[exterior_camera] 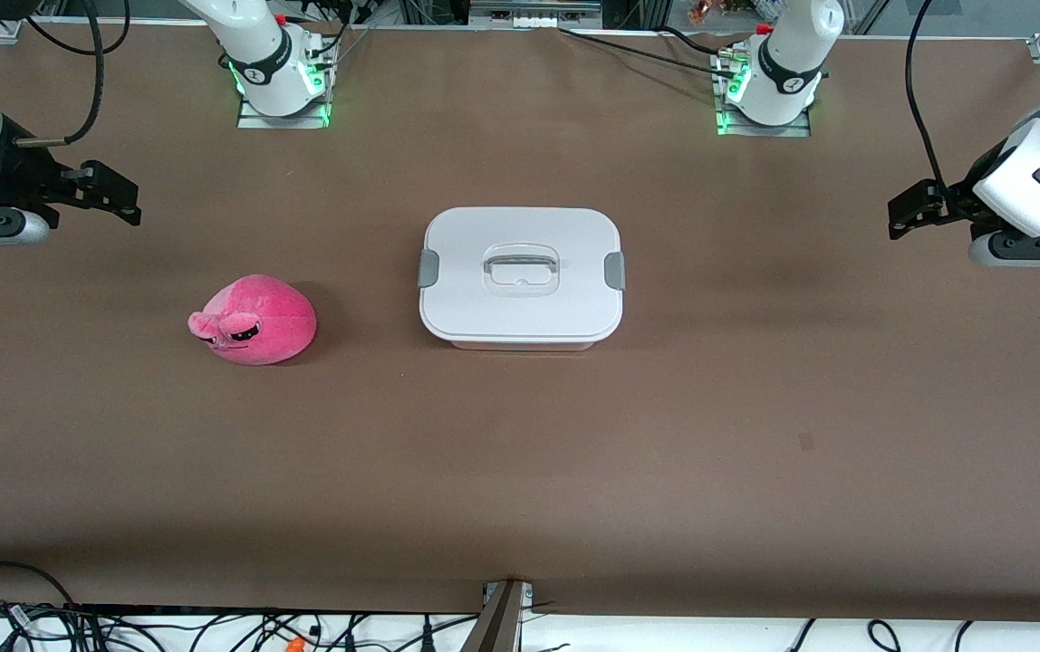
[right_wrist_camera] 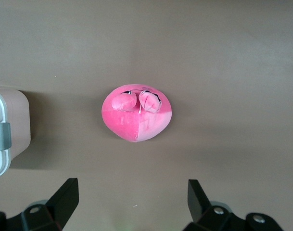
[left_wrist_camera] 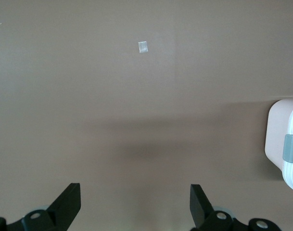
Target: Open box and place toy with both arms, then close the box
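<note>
Fingers on both grippers stand wide and hold nothing: the left gripper [exterior_camera: 902, 210] hangs over the desk [exterior_camera: 755, 407] at its own arm's end, at about three o'clock from the box [exterior_camera: 521, 276], and the right gripper [exterior_camera: 112, 195] at about ten o'clock from the toy [exterior_camera: 255, 320]. The box sits mid-desk, lid [exterior_camera: 521, 272] on, both clips [exterior_camera: 614, 271] down. The toy lies on the desk at eight o'clock from the box, well apart. Nothing looks started; opening, placing and closing all remain.
</note>
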### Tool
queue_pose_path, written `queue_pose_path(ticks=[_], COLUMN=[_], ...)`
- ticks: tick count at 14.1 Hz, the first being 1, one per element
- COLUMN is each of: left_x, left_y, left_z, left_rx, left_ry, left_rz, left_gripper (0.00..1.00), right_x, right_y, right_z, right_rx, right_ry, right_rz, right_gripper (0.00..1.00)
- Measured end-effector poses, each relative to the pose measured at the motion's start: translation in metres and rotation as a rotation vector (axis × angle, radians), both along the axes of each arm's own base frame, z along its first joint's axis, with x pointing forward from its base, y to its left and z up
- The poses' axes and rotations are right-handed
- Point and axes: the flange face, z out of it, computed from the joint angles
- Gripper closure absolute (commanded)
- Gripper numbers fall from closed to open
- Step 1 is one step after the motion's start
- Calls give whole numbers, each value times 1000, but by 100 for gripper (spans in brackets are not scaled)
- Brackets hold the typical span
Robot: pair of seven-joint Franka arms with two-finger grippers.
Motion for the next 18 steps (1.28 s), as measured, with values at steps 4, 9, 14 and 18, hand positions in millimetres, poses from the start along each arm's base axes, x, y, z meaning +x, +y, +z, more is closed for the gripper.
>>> queue_pose_path(ticks=[4, 9, 14, 18], left_x=[0, 0, 0, -5], left_y=[0, 0, -1, -33], left_z=[0, 0, 0, -1], left_rx=[0, 0, -1, -71], left_ry=[0, 0, 0, 17], left_rz=[0, 0, -2, -45], left_gripper=[0, 0, 0, 0], right_x=[0, 1, 5, 8], right_y=[0, 0, 4, 4], right_z=[0, 0, -2, -10], right_rx=[0, 0, 8, 73], right_ry=[0, -5, -19, 5], right_rz=[0, 1, 5, -12], right_gripper=[0, 0, 0, 0])
